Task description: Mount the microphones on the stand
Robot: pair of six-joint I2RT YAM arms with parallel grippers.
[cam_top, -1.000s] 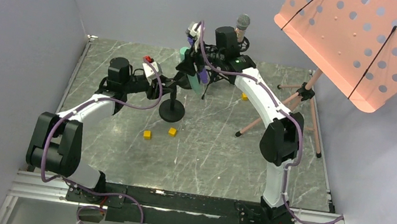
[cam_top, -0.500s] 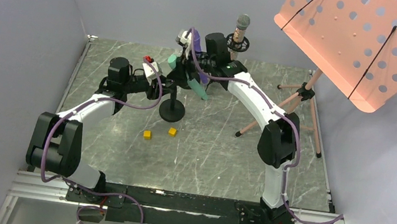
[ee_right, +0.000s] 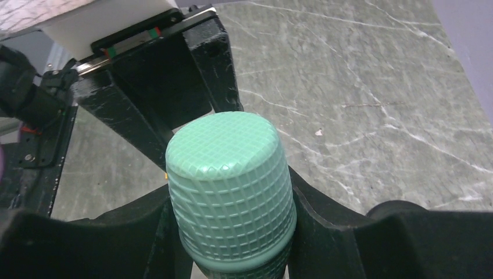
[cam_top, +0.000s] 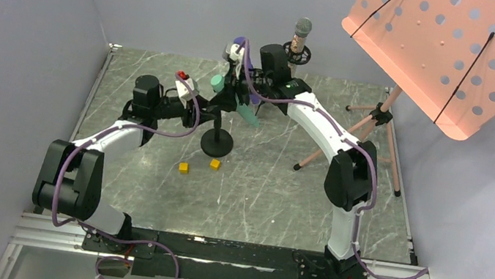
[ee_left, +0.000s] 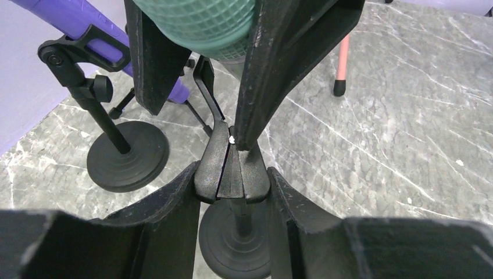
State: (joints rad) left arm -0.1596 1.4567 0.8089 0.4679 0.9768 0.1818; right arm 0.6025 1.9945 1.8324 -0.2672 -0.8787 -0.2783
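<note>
My right gripper (cam_top: 238, 96) is shut on the teal-green microphone (cam_top: 245, 112), which is tilted with its mesh head (ee_right: 229, 180) towards the left arm. My left gripper (cam_top: 203, 109) is shut on the clip (ee_left: 232, 174) of a black round-base stand (cam_top: 217, 142). In the left wrist view the teal head (ee_left: 197, 23) hangs just above that clip, between the right gripper's fingers (ee_left: 279, 70). The purple microphone (ee_left: 75, 17) sits in a second stand (ee_left: 128, 154) behind. The pinkish-copper microphone (cam_top: 300, 38) stands upright in a holder at the back.
An orange perforated music-stand panel (cam_top: 457, 52) on a pink tripod (cam_top: 372, 128) fills the right back. Two yellow cubes (cam_top: 183, 168) (cam_top: 215, 164) lie on the marble table (cam_top: 259, 193) in front of the stand. Grey walls close the left and back.
My right gripper has carried the teal microphone left and down, to just above the clip my left gripper holds. The held stand has shifted slightly towards the front.
</note>
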